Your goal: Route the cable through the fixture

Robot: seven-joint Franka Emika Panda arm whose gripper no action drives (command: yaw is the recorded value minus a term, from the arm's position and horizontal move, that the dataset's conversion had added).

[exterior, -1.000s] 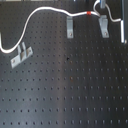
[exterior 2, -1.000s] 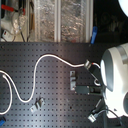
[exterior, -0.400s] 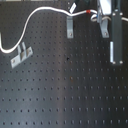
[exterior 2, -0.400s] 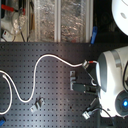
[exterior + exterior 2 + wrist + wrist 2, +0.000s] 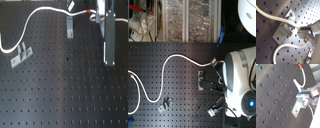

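Pincer: its fingers (image 5: 309,28) are pinching the cable (image 5: 45,10) near its free end, right at a metal bracket (image 5: 283,31) in the first wrist view; the second wrist view shows the white tip (image 5: 297,85) poking out just beyond the grip, with the red band (image 5: 300,67) further along the loop
Cable: a long white run snakes across the black perforated tabletop (image 5: 65,95), from the first exterior view's left edge up and over towards the arm (image 5: 109,35); the red band (image 5: 90,11) sits close to the arm
Fixture: three brackets visible in the first exterior view, two (image 5: 70,27) near the arm and one (image 5: 21,55) well apart beside the cable's far stretch
Step in hand: judged to be bringing the held end to the bracket nearest the arm, with threading not yet complete
Next move: likely calls for lining the cable up with the bracket slot and pulling it through without slack snagging
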